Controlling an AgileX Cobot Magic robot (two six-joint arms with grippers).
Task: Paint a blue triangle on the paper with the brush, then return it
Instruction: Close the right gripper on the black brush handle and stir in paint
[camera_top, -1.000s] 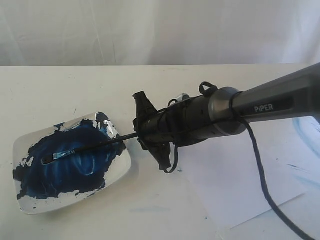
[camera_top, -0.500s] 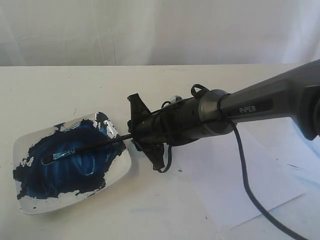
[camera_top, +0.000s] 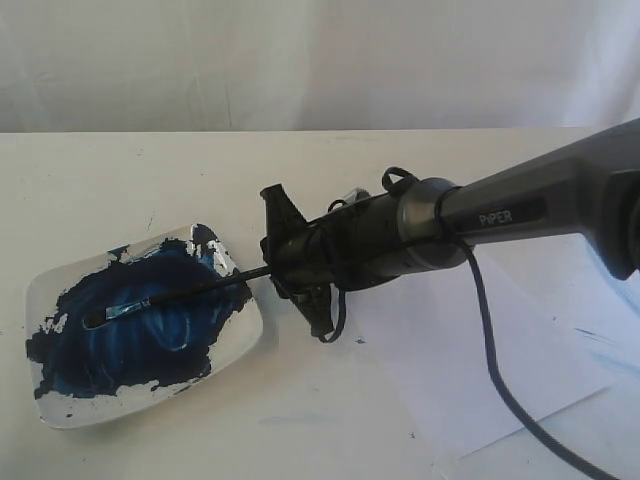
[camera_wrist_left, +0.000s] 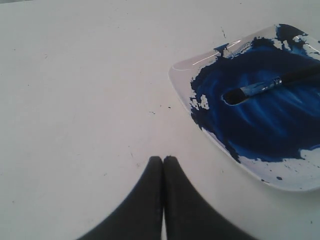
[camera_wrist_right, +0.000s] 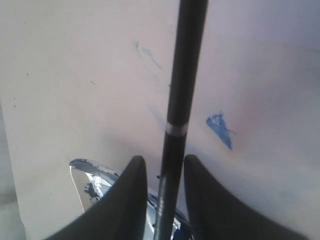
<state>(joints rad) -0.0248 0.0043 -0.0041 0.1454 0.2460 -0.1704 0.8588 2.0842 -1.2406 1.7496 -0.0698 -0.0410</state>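
Right hand (camera_top: 290, 255) reaches across the middle of the exterior view. Its fingers (camera_wrist_right: 131, 200) are spread, with the brush (camera_top: 190, 291) handle running between them. Right wrist view shows slivers of gap on both sides of the handle, so released or grasping: cannot tell. In the exterior view the finger area is a dark tangle of black parts and cable, contact point not readable.

Brush lies slanted, bristle end at about 8 o'clock from the hand, tip resting in the dark blue paint of the white dish (camera_top: 245, 340). Handle crosses the dish rim toward the hand; its far end is hidden behind the hand. Left wrist view shows the bristles and ferrule clearly on the paint, rest of the handle cut off by the frame edge.

Dish sits on the white surface (camera_top: 100, 190), at 8 o'clock from the hand. Paper (camera_top: 480, 370) lies at roughly 4 o'clock from the hand, partly covered by the arm and a black cable (camera_top: 500, 360); white on white, so its edges are hard to trace. Faint blue marks near the right frame edge, shape not readable. A blue paint smudge shows in the right wrist view, as a small streaky mark beside the handle, outline unclear.

Left hand (camera_wrist_left: 163, 165): fingertips pressed together, clenched on nothing, hanging over bare surface near the dish. Not seen in the exterior view.
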